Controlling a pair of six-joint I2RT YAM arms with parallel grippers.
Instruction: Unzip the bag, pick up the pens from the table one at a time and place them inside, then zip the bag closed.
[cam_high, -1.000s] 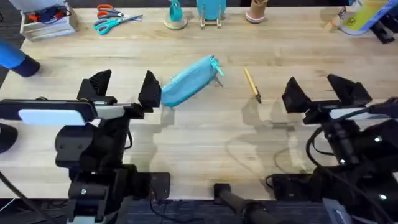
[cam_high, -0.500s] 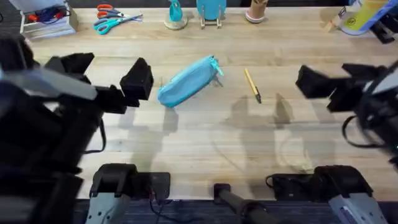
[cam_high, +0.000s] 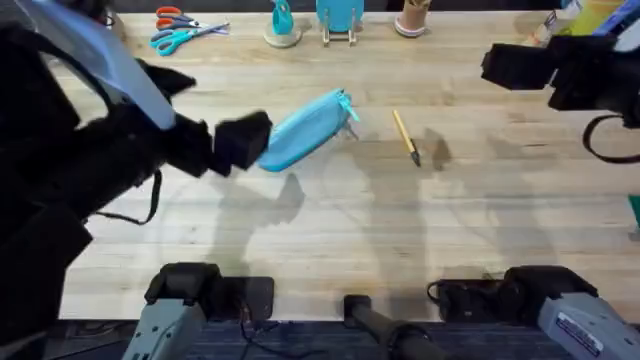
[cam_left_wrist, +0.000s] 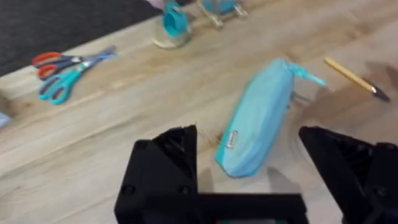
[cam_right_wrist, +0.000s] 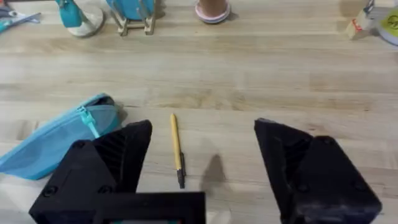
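**Both arms raised since the earlier frame; bag and pen unmoved**

Left gripper, black fingers spread apart, hangs over the near end of the soft, elongated light-blue bag, zipped and lying aslant on the plank-grained table. Right of it lies a thin yellow-tan pen, dark-tipped. Right gripper, likewise spread, hovers well to the right of the pen.

We see the light-blue bag lying zipped on the table, a yellow pen just beside it.

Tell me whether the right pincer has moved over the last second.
Yes. The right pincer has gone from level with the pen toward the table's far edge, now beyond the pen's far end.
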